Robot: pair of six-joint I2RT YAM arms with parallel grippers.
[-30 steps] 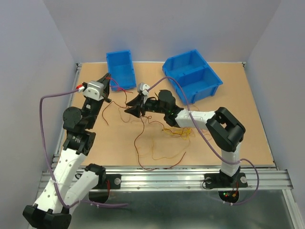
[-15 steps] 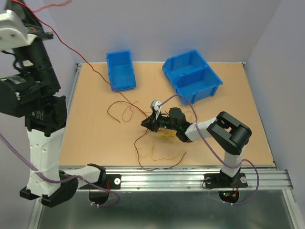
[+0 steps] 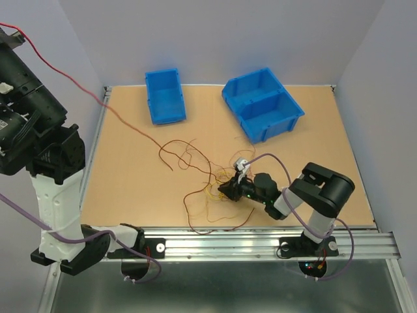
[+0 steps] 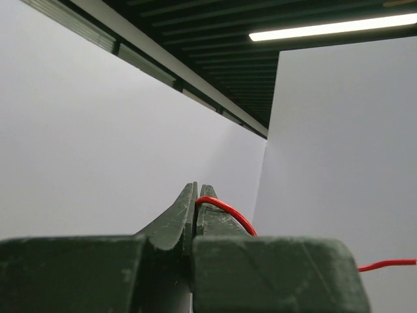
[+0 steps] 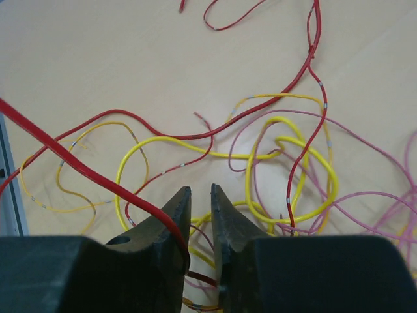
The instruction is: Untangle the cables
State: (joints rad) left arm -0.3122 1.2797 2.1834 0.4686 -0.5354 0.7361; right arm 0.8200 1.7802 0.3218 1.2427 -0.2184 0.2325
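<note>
Well short of the near edge, the right gripper (image 5: 199,195) now lies low on the tan wooden table (image 3: 326,163), having slid forward from mid-table over the last second. Its jaws have narrowed to a slim gap at the tips. Strands cross between them lower down, but whether they are pinched cannot be told. Around and just beyond it lies the loose heap of thin, curly dark red and yellow cables (image 5: 287,140), spread wider than before. From that heap one long bright red strand (image 3: 85,88) rises leftward, taut. The tall white-and-black left arm (image 3: 39,130) has swung up and away, and the left gripper (image 4: 197,192) is clamped tight on that strand. This probably means one cable is being drawn free while the rest is held down. Two blue plastic bins (image 3: 165,96) sit at the back.
</note>
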